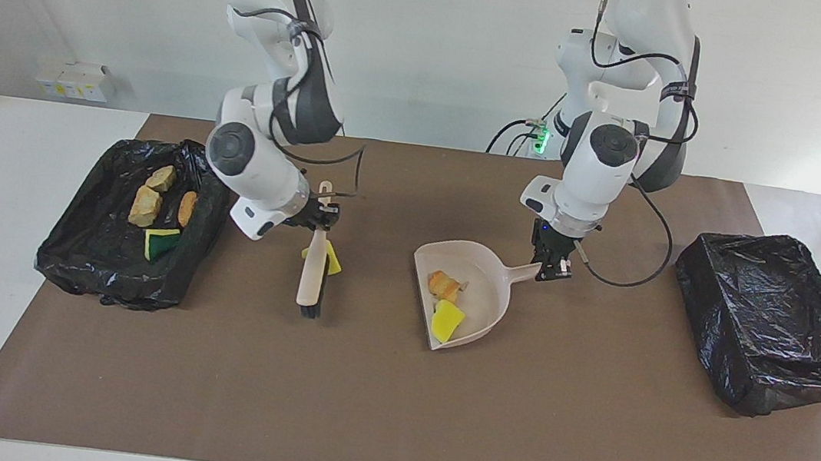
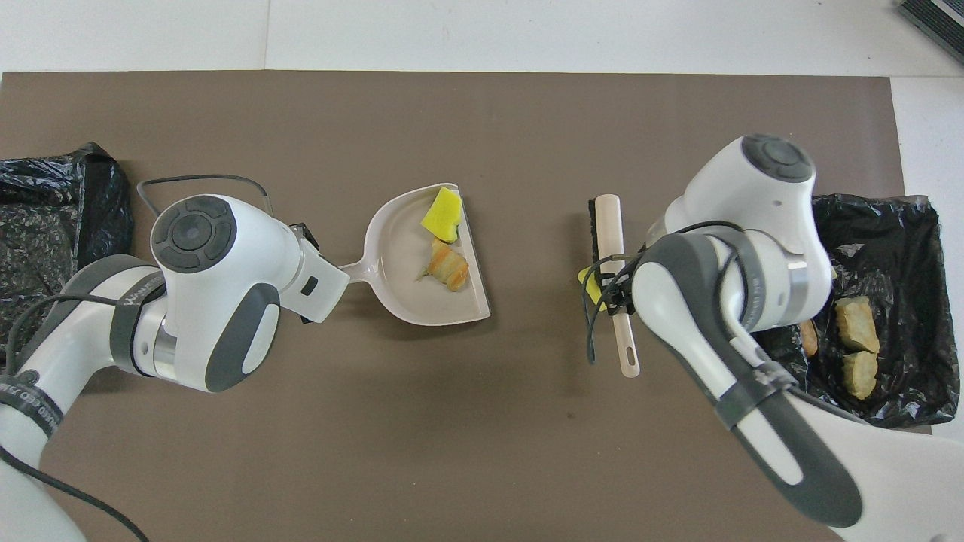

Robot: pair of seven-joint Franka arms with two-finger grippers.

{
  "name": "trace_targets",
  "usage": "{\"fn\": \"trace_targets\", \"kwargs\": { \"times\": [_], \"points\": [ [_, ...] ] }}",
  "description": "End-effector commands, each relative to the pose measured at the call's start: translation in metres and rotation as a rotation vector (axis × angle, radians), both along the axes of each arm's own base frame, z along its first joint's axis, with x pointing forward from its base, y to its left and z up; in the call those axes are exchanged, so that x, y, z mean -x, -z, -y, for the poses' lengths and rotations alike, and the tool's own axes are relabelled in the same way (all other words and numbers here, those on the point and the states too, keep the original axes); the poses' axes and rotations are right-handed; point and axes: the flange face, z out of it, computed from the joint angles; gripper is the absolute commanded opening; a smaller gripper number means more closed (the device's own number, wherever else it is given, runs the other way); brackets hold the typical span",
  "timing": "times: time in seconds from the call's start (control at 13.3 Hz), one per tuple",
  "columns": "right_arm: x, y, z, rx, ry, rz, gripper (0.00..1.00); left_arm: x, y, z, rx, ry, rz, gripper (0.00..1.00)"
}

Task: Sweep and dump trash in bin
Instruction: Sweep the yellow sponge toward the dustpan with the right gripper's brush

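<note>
My right gripper [image 1: 321,217] is shut on the handle of a beige brush [image 1: 311,275], whose black bristles are held up off the brown mat. A yellow sponge scrap [image 1: 331,259] is held against the brush [image 2: 611,248], on the side toward the dustpan. My left gripper [image 1: 551,268] is shut on the handle of the beige dustpan [image 1: 487,274], which holds a tan bread chunk [image 1: 444,285] and a yellow sponge piece [image 1: 447,318]. Several more scraps of trash [image 1: 145,206] lie in the black-lined bin [image 1: 104,269] at the right arm's end.
A second bin [image 1: 771,318] wrapped in a black bag stands at the left arm's end of the table. The brown mat [image 1: 389,414] covers the middle of the white table. In the overhead view the right arm covers part of the filled bin [image 2: 904,218].
</note>
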Motion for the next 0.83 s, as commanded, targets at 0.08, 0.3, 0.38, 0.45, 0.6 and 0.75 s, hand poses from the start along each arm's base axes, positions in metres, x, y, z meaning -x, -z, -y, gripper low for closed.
{"fn": "trace_targets", "kwargs": {
  "times": [0.08,0.3,0.38,0.45,0.6,0.75],
  "points": [
    [0.006,0.017,-0.016,-0.022,-0.003,0.011,0.00,-0.003,-0.022,0.004,0.034,-0.017,0.000,0.00],
    [0.013,0.016,-0.021,-0.271,0.191,-0.073,0.00,0.004,-0.020,0.016,0.038,-0.021,-0.005,0.00],
    [0.009,0.014,-0.010,-0.336,0.259,-0.097,0.00,0.005,-0.019,0.017,0.038,-0.019,-0.005,0.00],
    [0.006,0.013,-0.003,-0.396,0.281,-0.107,0.00,0.006,-0.019,0.019,0.040,-0.016,-0.004,0.00],
    [0.000,0.001,0.016,-0.443,0.294,-0.126,0.00,0.010,-0.019,0.030,0.046,-0.036,-0.002,0.00],
    [-0.002,-0.006,0.042,-0.496,0.333,-0.163,0.00,0.018,-0.011,0.057,0.053,-0.044,0.005,0.00]
  ]
}}
